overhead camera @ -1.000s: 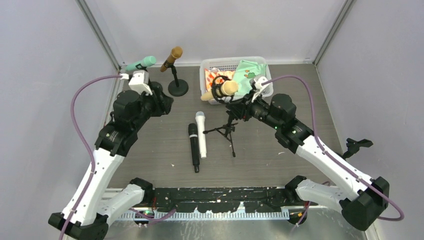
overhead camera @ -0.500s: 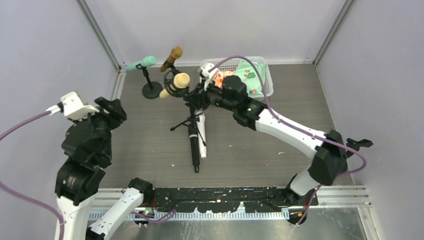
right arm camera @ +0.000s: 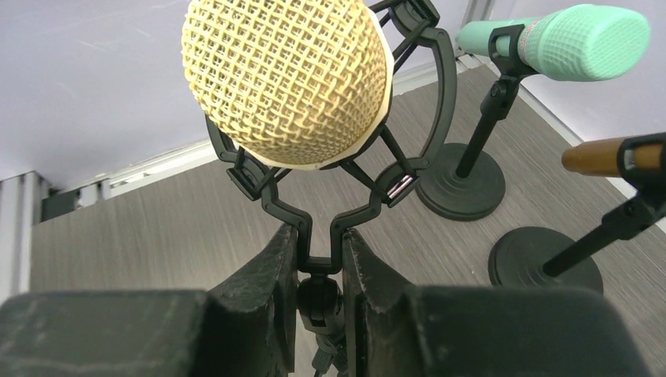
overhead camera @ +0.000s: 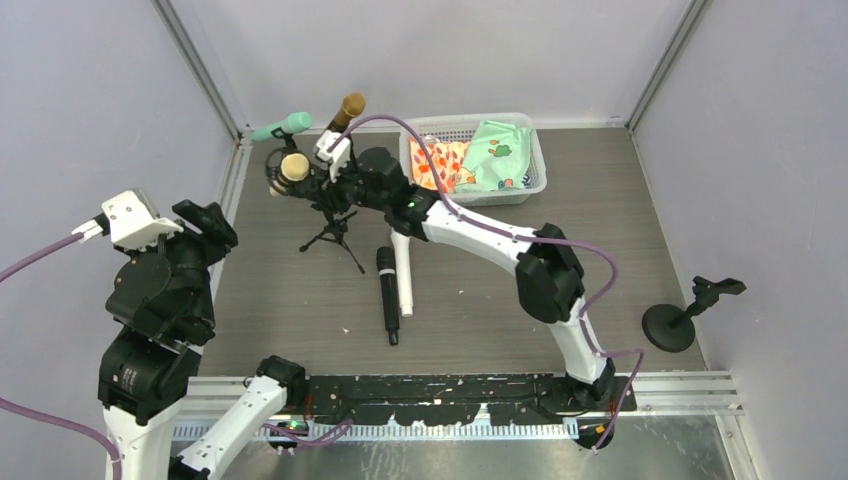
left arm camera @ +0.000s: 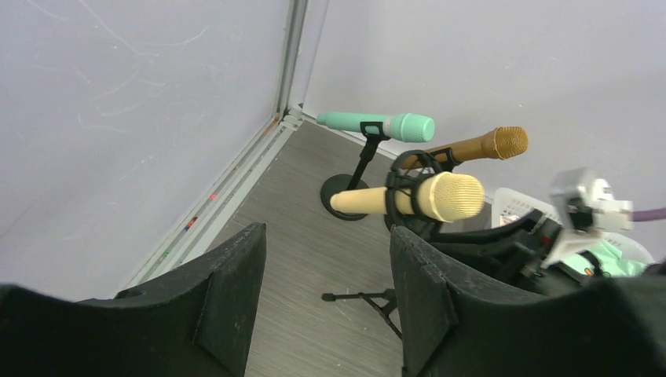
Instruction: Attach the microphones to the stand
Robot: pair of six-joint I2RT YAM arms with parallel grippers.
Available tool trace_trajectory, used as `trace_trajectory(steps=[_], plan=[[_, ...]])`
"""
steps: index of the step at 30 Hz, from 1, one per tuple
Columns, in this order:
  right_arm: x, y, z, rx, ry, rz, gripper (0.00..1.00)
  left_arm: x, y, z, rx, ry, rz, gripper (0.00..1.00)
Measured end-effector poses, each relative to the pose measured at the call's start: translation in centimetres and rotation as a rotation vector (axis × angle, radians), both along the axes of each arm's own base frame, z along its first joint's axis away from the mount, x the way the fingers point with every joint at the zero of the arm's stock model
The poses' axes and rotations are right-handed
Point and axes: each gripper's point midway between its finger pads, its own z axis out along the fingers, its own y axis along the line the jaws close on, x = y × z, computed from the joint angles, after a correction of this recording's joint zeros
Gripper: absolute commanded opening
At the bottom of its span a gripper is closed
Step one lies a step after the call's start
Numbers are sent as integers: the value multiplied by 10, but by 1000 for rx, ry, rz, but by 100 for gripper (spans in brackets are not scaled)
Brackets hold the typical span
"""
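Well, the right gripper [right arm camera: 320,251] is clenched on the thin neck of the tripod stand [overhead camera: 335,235]. Its two fingers press on either side of the stem, just under the black shock mount [right arm camera: 393,187]. Directly above that gripper the pale yellow microphone [right arm camera: 287,78] sits cradled in the mount, its mesh head looming over the fingers. Whether the tripod's feet touch the tabletop [overhead camera: 600,220] I cannot tell.

Just beyond the right gripper stand two round-based stands. The farther one carries the mint green microphone [right arm camera: 565,35] in its clip, lying nearly level. The nearer one holds the brown-gold microphone [right arm camera: 601,155], tilted upward. All three mounted microphones cluster close together without touching.

Behind the right gripper, under its outstretched arm, the black microphone [overhead camera: 387,295] and the white microphone [overhead camera: 405,285] lie flat on the tabletop. They lie side by side and almost parallel, and the white one's head is tucked beneath the arm.

The left gripper [left arm camera: 328,236] is released, its fingers spread with nothing between them. It hangs well apart from the stands and faces them, so the three mounted microphones show through the gap.

A white basket [overhead camera: 470,118] of patterned cloths sits near the right arm's elbow. An empty round-based stand [overhead camera: 670,325] is well apart from both grippers.
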Motion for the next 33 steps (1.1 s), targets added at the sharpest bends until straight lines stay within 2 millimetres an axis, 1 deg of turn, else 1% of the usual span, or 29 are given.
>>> trace_trajectory(steps=[5,9,11,12,13,14,15,16,18,21,24,26,28,30,32,33], plan=[[15,32,-24,-21,-34,-8,1,0,-1,0,3,2,-8,61],[28,51,-36,-26,-60,-23,1,1,-2,0,7,2,-16,60],[33,58,-40,-27,-73,-32,1,1,-3,0,10,3,-20,61],[34,62,-40,-23,-78,-34,2,1,-3,0,13,5,-23,61],[35,64,-40,-21,-81,-36,10,1,-4,0,15,5,-27,61],[36,66,-40,-20,-83,-38,20,1,-4,0,16,6,-28,62],[37,68,-40,-17,-86,-42,33,2,-5,-1,18,8,-31,63],[38,68,-40,-16,-87,-46,40,2,-5,-2,20,11,-34,64],[38,68,-40,-16,-86,-51,49,3,-7,-4,23,16,-41,66],[41,67,-40,-7,-94,-66,62,5,-9,-6,25,22,-53,70],[40,61,-47,-16,-89,-77,67,6,-12,-7,25,25,-68,72],[35,53,-52,-33,-80,-80,70,7,-15,-8,25,26,-87,74],[27,39,-53,-49,-67,-88,72,10,-20,-9,24,32,-109,76],[19,24,-47,-51,-64,-99,73,14,-25,-11,19,44,-129,77],[8,4,-35,-46,-60,-116,76,20,-34,-12,15,60,-164,77],[4,-8,-24,-33,-61,-136,76,23,-40,-13,13,70,-190,77]])
